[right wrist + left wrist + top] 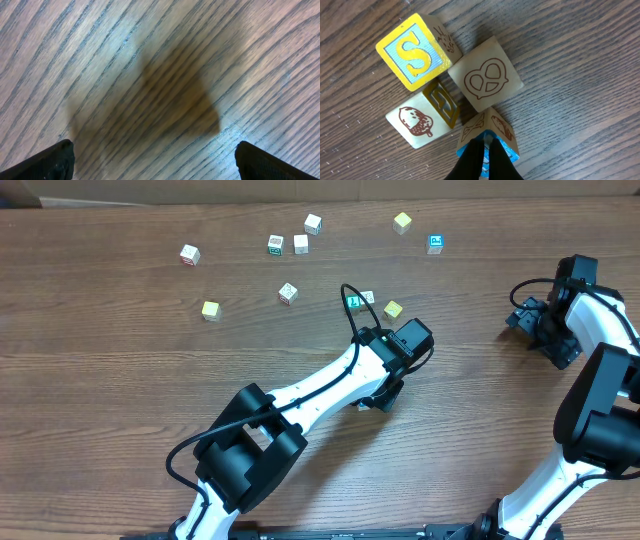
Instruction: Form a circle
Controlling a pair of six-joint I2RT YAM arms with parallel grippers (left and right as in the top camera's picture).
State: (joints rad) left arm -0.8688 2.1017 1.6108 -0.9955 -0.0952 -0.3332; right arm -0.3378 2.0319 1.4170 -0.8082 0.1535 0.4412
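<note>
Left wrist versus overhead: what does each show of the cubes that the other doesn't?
Left wrist only: face pictures, an S on the yellow cube, a pretzel cube, a nut cube; the shut left gripper at the blue-edged cube. Overhead only: loose cubes scattered beyond, the open right gripper. Both: the wood table.

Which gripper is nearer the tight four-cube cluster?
Left. The left gripper, shut, sits at the blue-edged cube of the tight cluster of four small wooden cubes; the right gripper, open, is over the wooden table, far to the side.
</note>
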